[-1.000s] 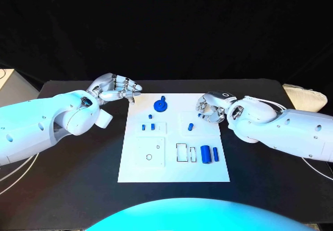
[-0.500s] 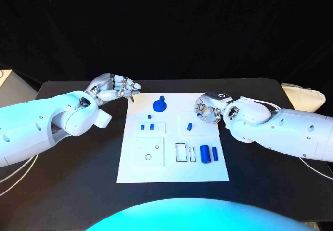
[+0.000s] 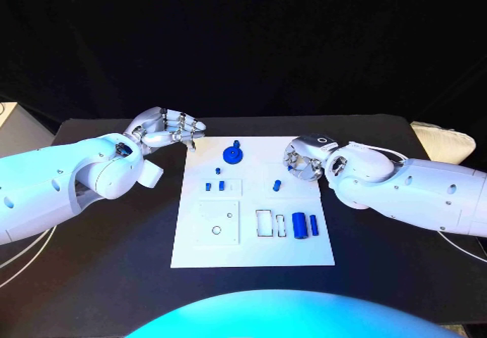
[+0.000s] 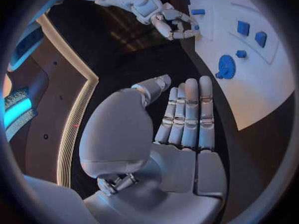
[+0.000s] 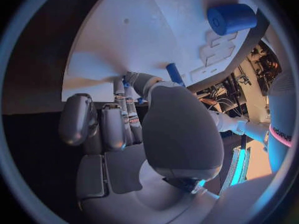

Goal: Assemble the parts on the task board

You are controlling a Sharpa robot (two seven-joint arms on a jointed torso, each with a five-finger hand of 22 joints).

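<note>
Black tabletop (image 3: pixel 122 239), dark backdrop behind; the flat white rectangular task board (image 3: pixel 254 250) lies in the middle between the two arms.

Right hand (image 3: pixel 302 160) sits over the board's right edge, fingers curled downward. The right wrist view shows a small blue peg (image 5: pixel 174 73) at the fingertips (image 5: pixel 138 79), but whether it is pinched or merely touched cannot be told, and the head view hides the fingertips behind the knuckles.

Short blue cylindrical peg (image 3: pixel 276 185) stands on the board just beside that hand, towards the robot and inward; long axis roughly along the board's length. Judged the nearer hand for this piece by a wide margin.

Left hand (image 3: pixel 167 128) hovers off the board's far left corner, fingers loosely bent and together, palm bare, holding nothing. The round blue disc with a knob (image 3: pixel 234 154) lies nearest to it, to its right.

Other parts: two small blue blocks (image 3: pixel 214 186) left of centre; a thick blue cylinder (image 3: pixel 300 224) and a thin blue rod (image 3: pixel 314 224) by the rectangular slots, long axes along the board.

Hard to read: whether the two pegs are one and the same piece; slot depths; the small ring marks.
</note>
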